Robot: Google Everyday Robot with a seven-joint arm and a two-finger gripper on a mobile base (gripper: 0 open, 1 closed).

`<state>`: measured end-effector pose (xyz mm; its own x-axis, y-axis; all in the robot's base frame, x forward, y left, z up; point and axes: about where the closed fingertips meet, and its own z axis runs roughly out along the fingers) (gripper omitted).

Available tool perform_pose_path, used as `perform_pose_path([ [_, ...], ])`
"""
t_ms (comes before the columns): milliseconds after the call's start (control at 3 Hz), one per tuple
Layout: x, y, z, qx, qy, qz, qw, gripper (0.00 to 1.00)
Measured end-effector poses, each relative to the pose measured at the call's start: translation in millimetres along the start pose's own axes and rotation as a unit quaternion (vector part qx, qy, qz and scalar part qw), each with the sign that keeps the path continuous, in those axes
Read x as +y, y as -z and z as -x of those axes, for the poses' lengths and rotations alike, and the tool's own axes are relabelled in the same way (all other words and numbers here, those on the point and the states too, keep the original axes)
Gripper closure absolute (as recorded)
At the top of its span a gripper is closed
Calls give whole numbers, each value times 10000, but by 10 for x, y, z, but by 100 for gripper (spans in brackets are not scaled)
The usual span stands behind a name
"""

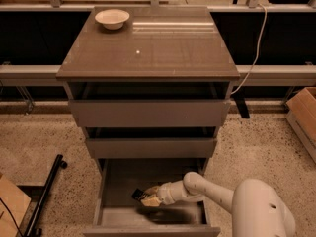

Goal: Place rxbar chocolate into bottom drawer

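The bottom drawer is pulled open at the foot of the grey-brown cabinet. My gripper reaches into it from the right, low over the drawer floor near the middle. It is opening on the rxbar chocolate, a small black bar that sticks out to the left of the fingertips. A dark shadow lies on the drawer floor just below the gripper.
The two shallower drawers above stand slightly open. A white bowl sits at the back left of the cabinet top. A black rod lies on the floor at left, a cardboard box at right.
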<state>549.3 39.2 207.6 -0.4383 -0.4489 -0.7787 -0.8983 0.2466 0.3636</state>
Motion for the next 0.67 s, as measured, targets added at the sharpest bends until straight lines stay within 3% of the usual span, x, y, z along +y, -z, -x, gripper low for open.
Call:
perform_pose_path([
  [333,-173,-31,-104,1,-61,-32,10000,16],
  [667,-143,-55,-105,5,-63,-2,10000,0],
])
